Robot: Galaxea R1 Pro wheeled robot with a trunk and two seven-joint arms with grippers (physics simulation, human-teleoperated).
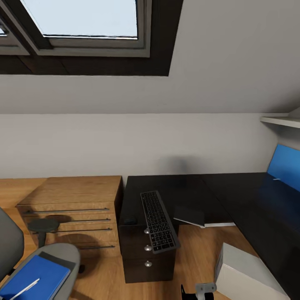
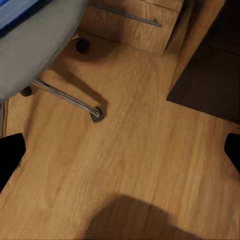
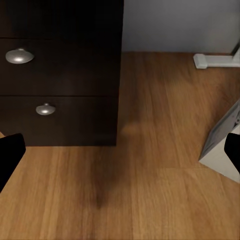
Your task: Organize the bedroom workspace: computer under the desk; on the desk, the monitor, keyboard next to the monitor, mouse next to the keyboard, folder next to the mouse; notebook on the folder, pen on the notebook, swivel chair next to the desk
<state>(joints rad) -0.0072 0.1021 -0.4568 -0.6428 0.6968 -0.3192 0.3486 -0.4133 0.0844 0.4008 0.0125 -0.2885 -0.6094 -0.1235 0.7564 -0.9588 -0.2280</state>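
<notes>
Head camera looks down over the desk (image 1: pixel 233 196); the right wrist camera faces its drawers (image 3: pixel 60 75) closely, the left the floor (image 2: pixel 130 150).

Swivel chair (image 1: pixel 29 262) cut off (folder (image 1: pixel 35 277) too); computer (image 1: pixel 246 273) cropped

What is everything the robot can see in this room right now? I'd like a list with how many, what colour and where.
desk: one, black, L-shaped, along the wall and right side
drawers: three, black with silver knobs, at the desk's near end
keyboard: one, black keys in a grey frame, on the desk above the drawers, its near end past the edge
mouse: one, black, on the desk just left of the keyboard
notebook: one, dark grey, on the desk right of the keyboard
computer: one, white-grey, on the floor by the desk
swivel chair: one, grey, bottom left
folder: one, blue, on the chair seat
pen: one, white, on the folder
wooden cabinet: one, light wood, left of the desk
left gripper: fingers black, open over floor
right gripper: fingers black, open over floor
</notes>
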